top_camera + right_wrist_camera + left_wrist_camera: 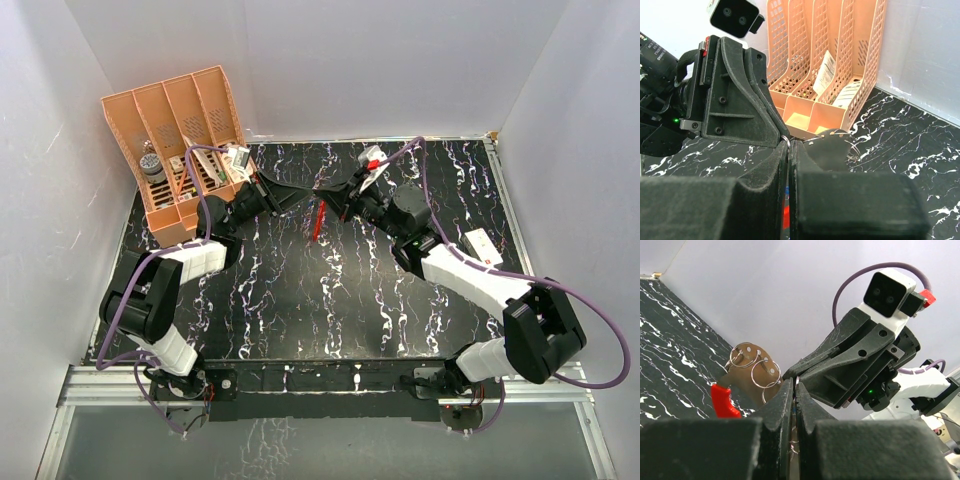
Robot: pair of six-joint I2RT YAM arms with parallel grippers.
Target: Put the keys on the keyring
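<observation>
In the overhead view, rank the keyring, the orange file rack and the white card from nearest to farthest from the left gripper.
1. The keyring, right at the fingertips of the left gripper, mid-table.
2. The orange file rack, far left corner.
3. The white card, on the right side.

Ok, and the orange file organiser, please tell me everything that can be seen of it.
The orange file organiser looks like pale orange plastic, with four slots between lattice walls that rise toward the back. It stands upright at the far left corner of the table. White paper slips sit in the right slots and a small grey round thing in a left one.
</observation>
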